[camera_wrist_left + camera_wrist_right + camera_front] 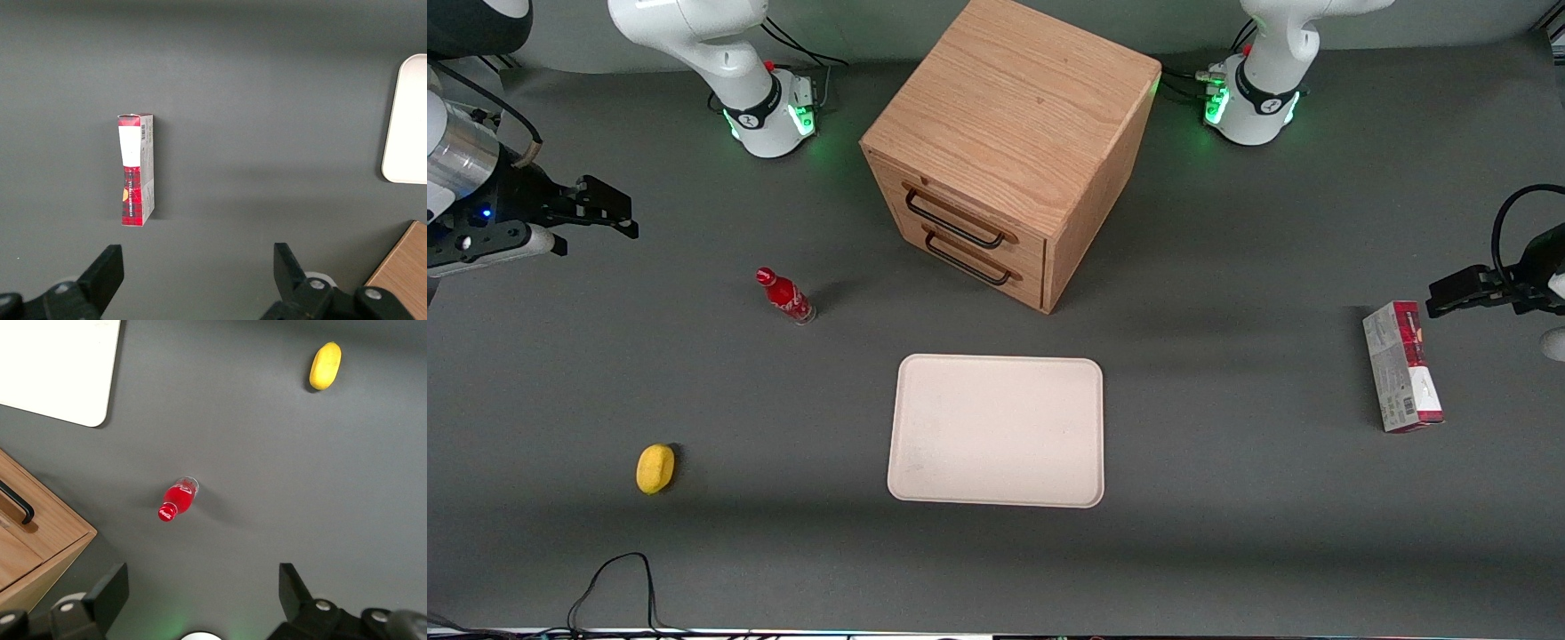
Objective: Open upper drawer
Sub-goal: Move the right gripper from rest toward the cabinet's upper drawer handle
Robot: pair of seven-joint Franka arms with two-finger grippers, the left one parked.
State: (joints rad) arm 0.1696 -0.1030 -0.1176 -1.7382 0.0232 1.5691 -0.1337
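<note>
- Upper drawer [960, 213]: shut, flush with the cabinet [1014, 107] front; higher of two light-oak drawers, thin black wire handle [953, 220] across it.
- Lower drawer [974, 260] just beneath it, also shut, with its own black handle.
- Cabinet stands on the grey table [1227, 498], farther from the front camera than the tray [997, 430]; its drawer fronts are turned toward the working arm's end of the table.
- Gripper [609, 213] hangs over the working arm's end of the table, well apart from the cabinet and touching nothing.
- Fingers [110, 593] spread wide in the right wrist view, nothing between them, bare table below.
- Red bottle [785, 296] stands upright on the table between gripper and cabinet, near the drawer fronts but apart from them; also seen in the right wrist view [177, 499].
- Yellow lemon-like object [655, 468] nearer the front camera than the bottle, well apart from it.
- Tray is pale, rectangular, with nothing on it.
- Red and white box [1402, 366] lies flat toward the parked arm's end of the table; the left wrist view also shows it [136, 170].
</note>
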